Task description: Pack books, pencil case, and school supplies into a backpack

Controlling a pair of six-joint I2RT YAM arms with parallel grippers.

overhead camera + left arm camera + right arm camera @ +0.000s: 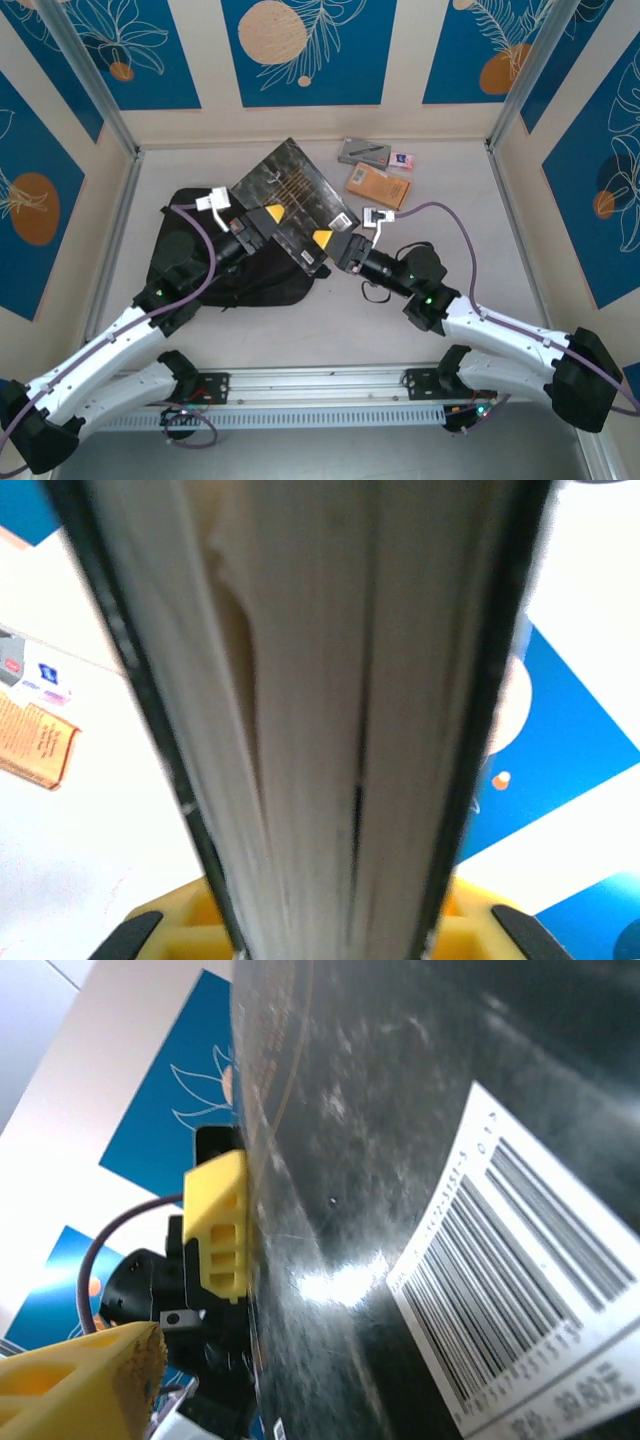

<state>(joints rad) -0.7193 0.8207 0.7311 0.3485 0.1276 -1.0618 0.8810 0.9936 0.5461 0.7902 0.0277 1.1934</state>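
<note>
You see two books: the black book is clamped in the left gripper over one backpack, whose inside is hidden. The right gripper has its jaws apart. The orange book, one pencil case and one eraser lie near the table's far edge.

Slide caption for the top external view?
Left gripper clamps the black book over the backpack; right gripper stands open at the book's corner.

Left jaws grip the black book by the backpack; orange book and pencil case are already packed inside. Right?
Not packed. The top external view shows the orange book and pencil case lying on the table, beyond the backpack. The rest holds: the left gripper does grip the black book by the bag.
</note>
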